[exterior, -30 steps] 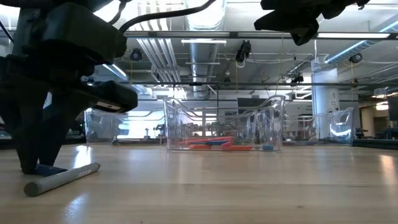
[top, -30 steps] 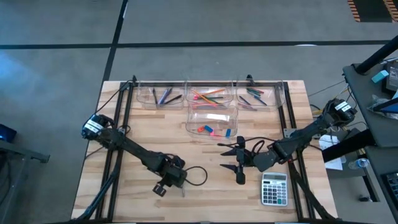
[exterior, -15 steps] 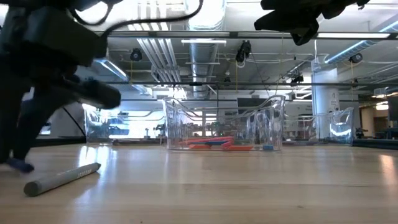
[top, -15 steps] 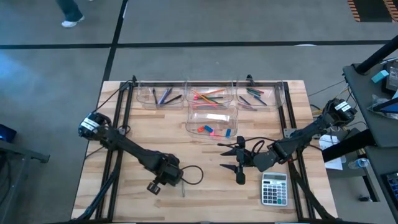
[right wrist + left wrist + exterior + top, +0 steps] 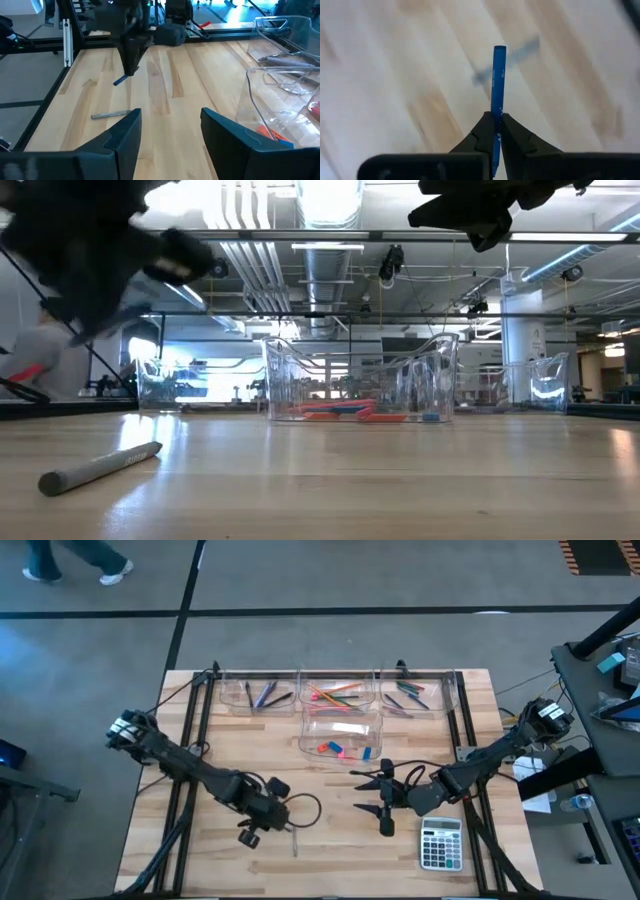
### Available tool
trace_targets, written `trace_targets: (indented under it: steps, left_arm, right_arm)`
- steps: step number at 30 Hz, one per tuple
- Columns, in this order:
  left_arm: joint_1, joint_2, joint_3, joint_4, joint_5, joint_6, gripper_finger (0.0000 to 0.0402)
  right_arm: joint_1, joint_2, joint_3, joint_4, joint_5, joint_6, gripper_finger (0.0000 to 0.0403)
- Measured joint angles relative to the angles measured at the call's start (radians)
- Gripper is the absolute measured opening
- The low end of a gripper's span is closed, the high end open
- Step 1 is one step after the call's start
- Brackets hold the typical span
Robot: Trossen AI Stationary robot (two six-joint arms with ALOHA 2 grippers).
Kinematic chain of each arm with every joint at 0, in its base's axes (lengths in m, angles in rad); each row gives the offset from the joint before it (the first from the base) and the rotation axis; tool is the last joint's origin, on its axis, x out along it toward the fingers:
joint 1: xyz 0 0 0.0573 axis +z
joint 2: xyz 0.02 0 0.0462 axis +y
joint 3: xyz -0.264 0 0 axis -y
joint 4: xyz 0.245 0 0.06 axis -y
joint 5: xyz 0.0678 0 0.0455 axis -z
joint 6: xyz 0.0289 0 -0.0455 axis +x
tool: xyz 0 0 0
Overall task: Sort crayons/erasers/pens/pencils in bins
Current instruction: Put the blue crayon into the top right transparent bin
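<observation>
While a blue crayon (image 5: 498,80) is clamped in the left gripper (image 5: 496,125), carriage to the crayon bin (image 5: 256,692) is called for.

You look straight down on the worktop (image 5: 330,800); your low camera skims it level, sharing the front bin (image 5: 360,385).

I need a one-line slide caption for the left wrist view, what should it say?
Left gripper shut on a slim blue stick, lifted above the light wooden table.
</observation>
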State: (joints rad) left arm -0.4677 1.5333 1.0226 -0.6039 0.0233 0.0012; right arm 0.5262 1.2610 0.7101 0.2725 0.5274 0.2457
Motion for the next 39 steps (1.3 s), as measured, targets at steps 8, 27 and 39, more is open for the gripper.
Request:
trace_targets:
  steps: [8,27,39]
  left_arm:
    - [0.053,-0.087,-0.077,0.391,-0.004,0.028,0.0]
    - [0.241,-0.114,-0.37,1.259,0.049,0.031,0.0]
    - [0.246,-0.114,-0.372,1.249,0.05,0.031,0.0]
  right_arm:
    - [0.011,0.0,0.0,0.011,0.001,-0.018,0.0194]
    - [-0.043,0.149,-0.017,0.31,0.095,-0.116,0.0194]
    - [-0.091,0.263,0.101,0.414,-0.047,-0.197,0.0266]
